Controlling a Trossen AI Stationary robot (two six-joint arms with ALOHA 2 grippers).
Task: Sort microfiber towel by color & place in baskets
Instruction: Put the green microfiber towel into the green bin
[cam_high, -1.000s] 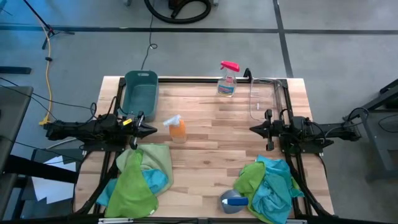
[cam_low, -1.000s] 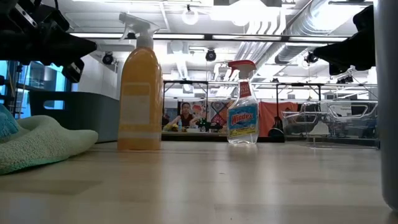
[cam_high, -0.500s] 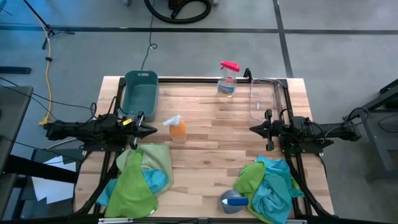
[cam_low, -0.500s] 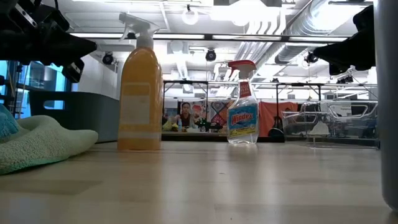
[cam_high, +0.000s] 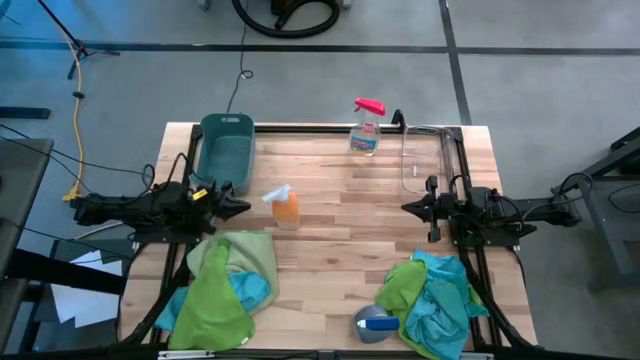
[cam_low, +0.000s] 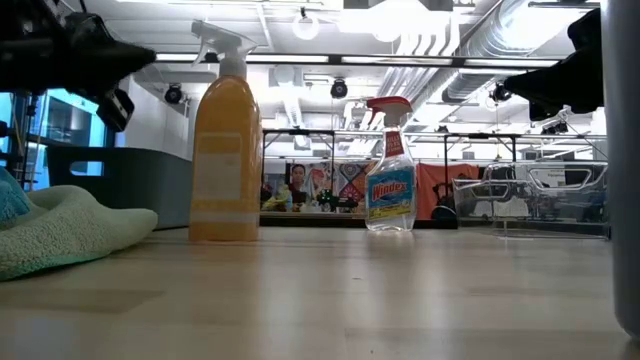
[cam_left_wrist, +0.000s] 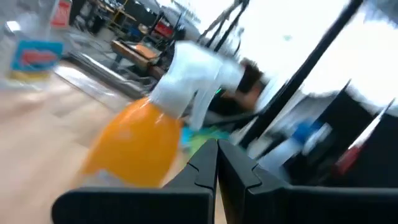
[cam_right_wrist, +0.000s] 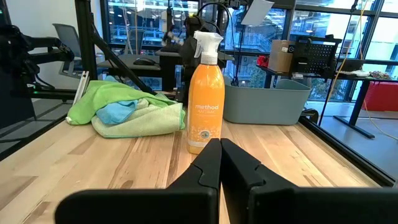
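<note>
Two heaps of microfiber towels lie along the near edge of the surface: the left heap (cam_high: 225, 285) near the near-left corner, green cloths folded over a blue one, and the right heap (cam_high: 432, 296) near the near-right corner, teal cloths beside a green one. No towel is sorted yet; both colours are mixed in each heap.

The teal-green basket (cam_high: 226, 148) stands at the far-left corner and the clear basket (cam_high: 424, 155) near the far-right corner, each behind one heap, probably so that either arm can feed the tub on its own side.

An orange spray bottle (cam_high: 285, 207) stands upright just beyond the left heap, a clear spray bottle with a red trigger (cam_high: 366, 127) at the far edge between the baskets, and a blue-capped item (cam_high: 373, 321) touches the right heap; these look like clutter to be worked around.

The left end effector (cam_high: 241, 207) hovers above the surface between the teal-green basket and the left heap, fingers pressed together and empty, pointing at the orange bottle. The right end effector (cam_high: 408, 207) waits by the right edge, likewise closed on nothing.
</note>
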